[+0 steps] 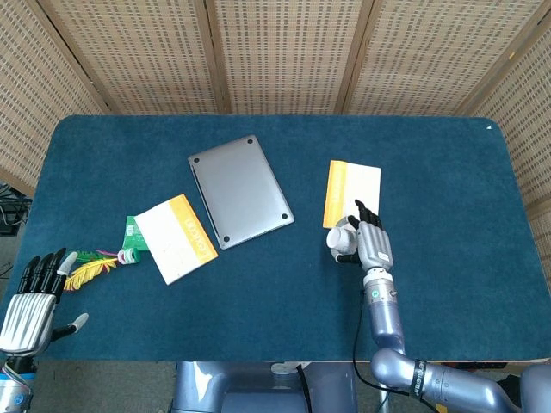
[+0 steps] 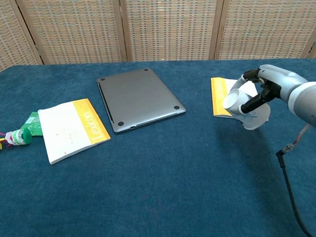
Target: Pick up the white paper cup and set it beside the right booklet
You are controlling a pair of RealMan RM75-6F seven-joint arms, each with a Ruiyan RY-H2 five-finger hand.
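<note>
The white paper cup (image 1: 341, 240) (image 2: 239, 102) is held in my right hand (image 1: 374, 245) (image 2: 270, 88), which grips it from the right. It is lifted off the cloth and tipped on its side, its base pointing left. It hangs at the near edge of the right booklet (image 1: 352, 193) (image 2: 220, 97), a white booklet with an orange spine strip. My left hand (image 1: 33, 299) shows only in the head view, at the table's near left corner, fingers spread and holding nothing.
A closed grey laptop (image 1: 239, 191) (image 2: 139, 98) lies mid-table. A second orange-and-white booklet (image 1: 176, 237) (image 2: 71, 129) lies to its left, beside a green packet (image 2: 30, 123) and a yellow feather toy (image 1: 89, 272). The blue table cloth (image 1: 448, 198) stretches right of the cup.
</note>
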